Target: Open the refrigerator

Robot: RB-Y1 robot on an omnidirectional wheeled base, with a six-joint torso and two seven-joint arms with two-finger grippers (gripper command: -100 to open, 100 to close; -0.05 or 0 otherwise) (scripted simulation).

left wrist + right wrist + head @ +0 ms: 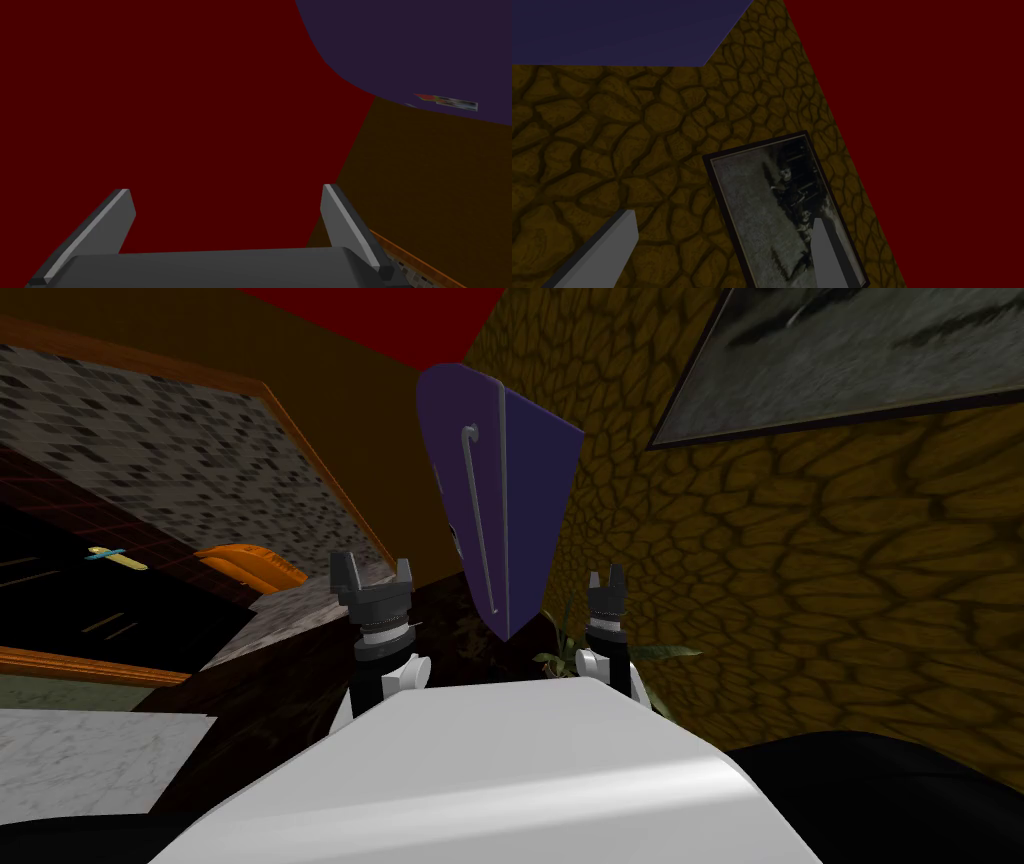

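L tool [372, 564] wide; flat purple fridge [538, 478]

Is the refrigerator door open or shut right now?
Shut, it seems: the front of the purple refrigerator, with its long grey handle, sits flush against the body, no gap or interior showing.

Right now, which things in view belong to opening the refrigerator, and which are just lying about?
For the job: purple refrigerator; its grey handle; left tool and right tool, both open, neither at the handle.

Lying about: orange object; small yellow and blue item; leafy plant; framed picture.
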